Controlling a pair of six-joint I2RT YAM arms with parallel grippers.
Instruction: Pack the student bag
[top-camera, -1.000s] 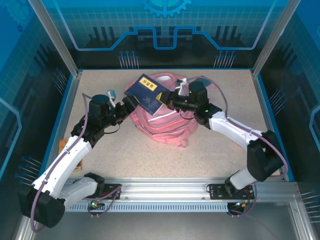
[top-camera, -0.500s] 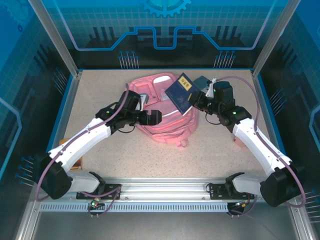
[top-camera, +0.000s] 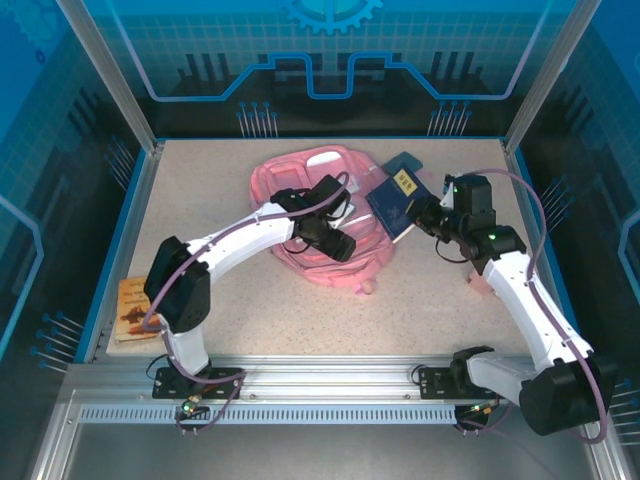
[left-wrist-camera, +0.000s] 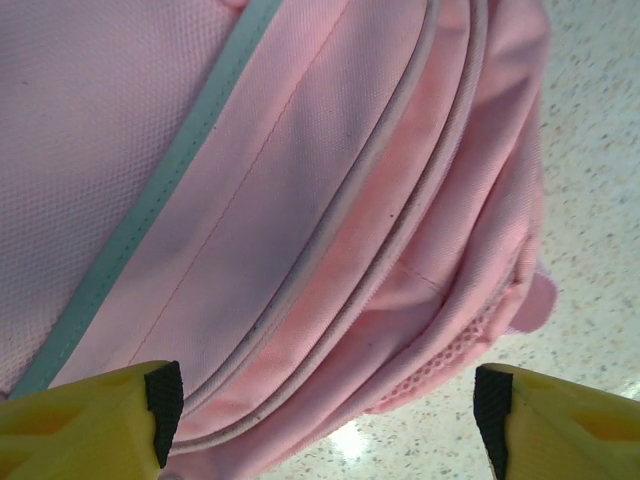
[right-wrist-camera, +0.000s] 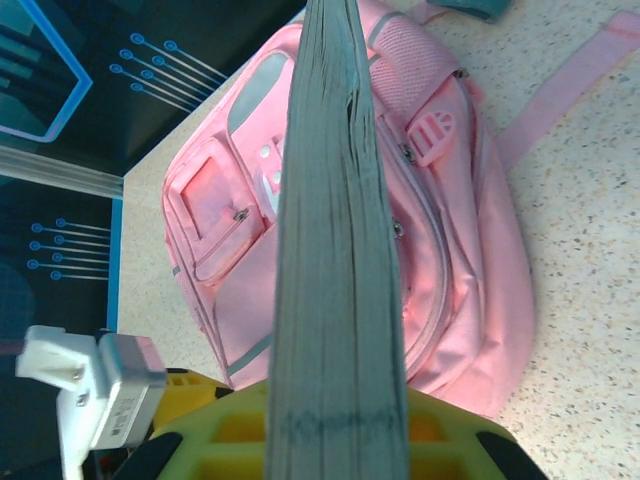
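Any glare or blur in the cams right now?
Left wrist: student bag sharp, small glare spot on the table. Right wrist: book page edge up close is slightly soft, bag behind crisp. Top external: even light, no blur.

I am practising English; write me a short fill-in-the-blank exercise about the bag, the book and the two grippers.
1. The right gripper holds a book with a dark ____ cover.
2. The student bag is ____ in colour.
3. Above the bag, the left gripper has its jaws ____.
Missing words: blue; pink; open.
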